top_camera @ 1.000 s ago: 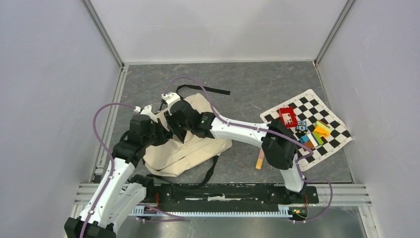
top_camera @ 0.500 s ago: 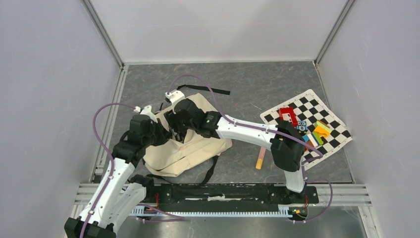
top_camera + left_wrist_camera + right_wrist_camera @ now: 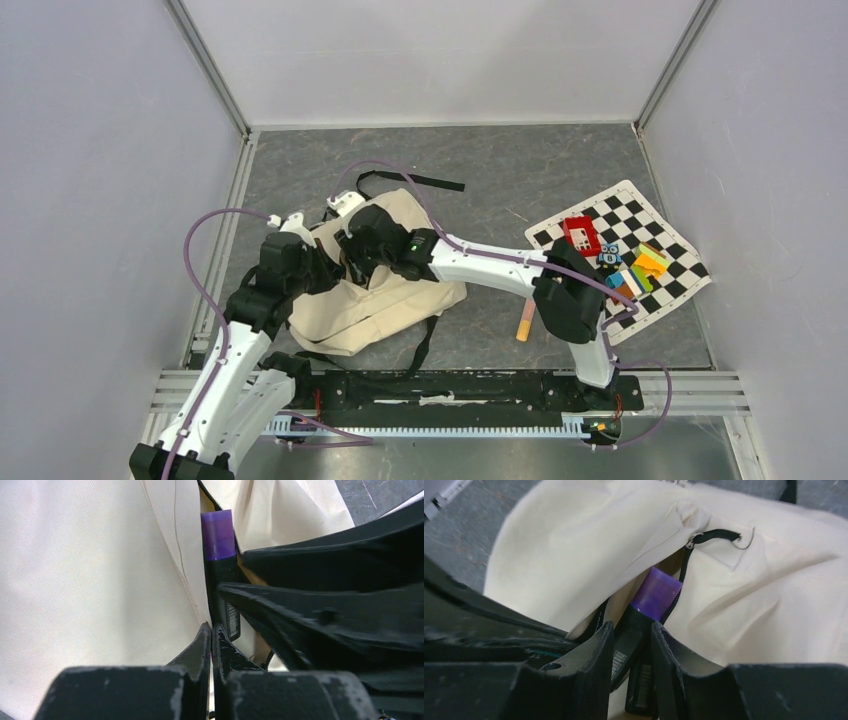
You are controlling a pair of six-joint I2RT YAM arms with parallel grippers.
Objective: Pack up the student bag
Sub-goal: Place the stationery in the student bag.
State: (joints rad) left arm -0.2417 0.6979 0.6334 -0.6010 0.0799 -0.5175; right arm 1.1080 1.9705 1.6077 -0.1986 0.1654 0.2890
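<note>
The student bag (image 3: 385, 300) is a cream fabric backpack lying at the left centre of the floor, with black straps. My left gripper (image 3: 325, 272) is shut on the cream edge of the bag's opening (image 3: 192, 595), and its fingertips (image 3: 211, 626) are pressed together on the fabric. My right gripper (image 3: 355, 255) is part open around a black marker with a purple cap (image 3: 655, 592), cap first in the zipped opening. Its jaws (image 3: 633, 627) stand either side of the black barrel. The marker also shows in the left wrist view (image 3: 218, 535). The bag's inside is hidden.
A checkerboard mat (image 3: 650, 215) lies at the right with a red box (image 3: 580, 235) and several coloured blocks (image 3: 640, 270) on it. A peach stick (image 3: 523, 322) lies on the grey floor by the right arm. A black strap (image 3: 430, 182) trails behind the bag.
The right arm's elbow swung right and then back left. The right wrist stayed at the bag's opening. The left arm has barely moved.
</note>
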